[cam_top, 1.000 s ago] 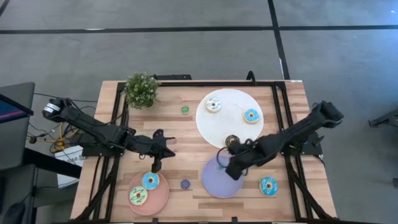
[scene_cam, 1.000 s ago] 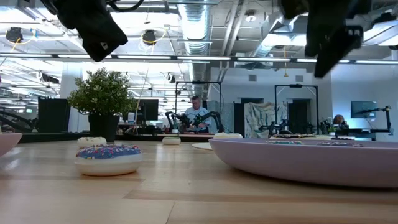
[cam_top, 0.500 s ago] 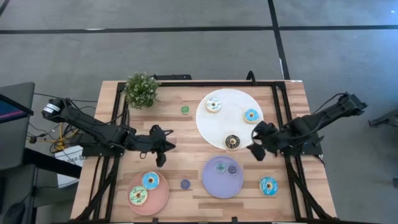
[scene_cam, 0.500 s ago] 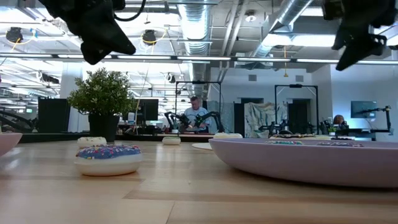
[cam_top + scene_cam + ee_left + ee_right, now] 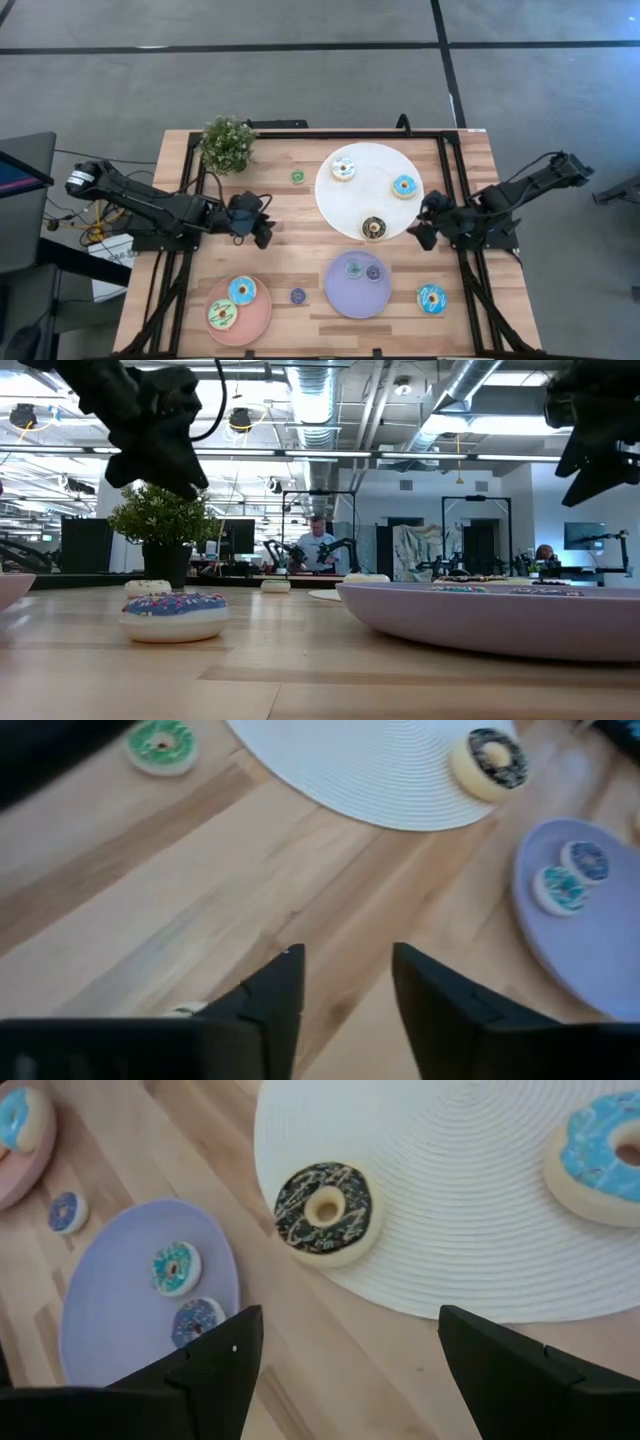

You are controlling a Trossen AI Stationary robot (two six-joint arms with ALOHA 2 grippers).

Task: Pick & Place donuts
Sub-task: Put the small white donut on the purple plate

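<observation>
Grippers (both parted, empty): left gripper [image 5: 262, 226] over bare table [image 5: 290, 235], right gripper [image 5: 424, 228] beside white plate [image 5: 368, 190].

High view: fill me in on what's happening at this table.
Toy donuts are being sorted onto plates. Neither arm holds anything now: the left gripper hangs over bare wood left of the white plate, its fingers apart and empty, and the right gripper hangs open at that plate's right edge. The purple plate holds two tiny donuts, the pink plate two larger ones. A blue-iced donut lies loose on the table.
</observation>
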